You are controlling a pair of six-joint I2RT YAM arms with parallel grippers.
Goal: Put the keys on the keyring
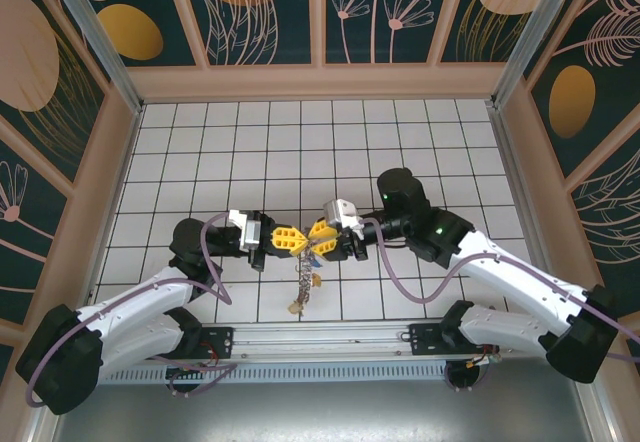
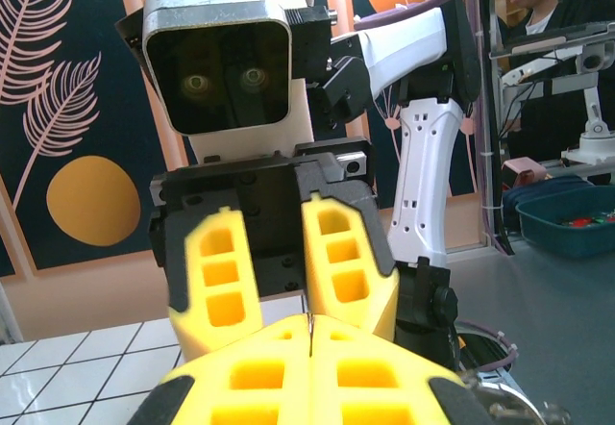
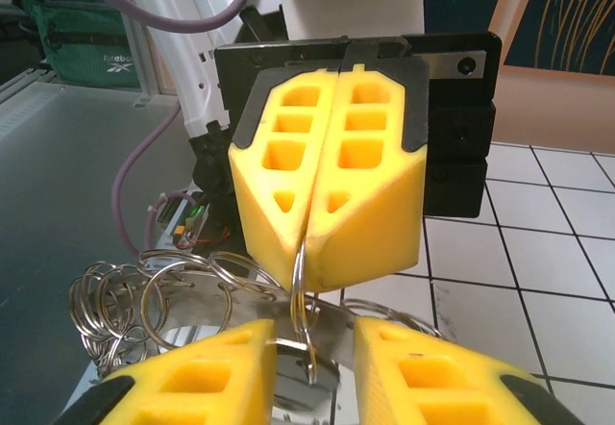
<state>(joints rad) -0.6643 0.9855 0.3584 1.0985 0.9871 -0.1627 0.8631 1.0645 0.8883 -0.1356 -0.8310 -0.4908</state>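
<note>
My left gripper (image 1: pixel 300 241) and right gripper (image 1: pixel 312 242) meet tip to tip above the tiles in front of the arm bases. In the right wrist view the left gripper (image 3: pixel 307 248) is shut on a thin wire keyring (image 3: pixel 306 295) that hangs edge-on from its tips. That ring drops into the gap of my right gripper (image 3: pixel 315 337), whose fingers (image 3: pixel 197 377) stand apart. A flat metal piece (image 3: pixel 312 372) lies in the gap against the left finger. A string of rings and keys (image 1: pixel 305 282) hangs below both grippers, ending in a yellowish piece (image 1: pixel 293 308).
Several linked wire split rings (image 3: pixel 135 295) bunch to the left of the held ring. The white tiled floor (image 1: pixel 300 152) stretches behind the grippers, walled by patterned panels (image 1: pixel 265 12). A metal rail (image 1: pixel 320 337) runs along the near edge between the arm bases.
</note>
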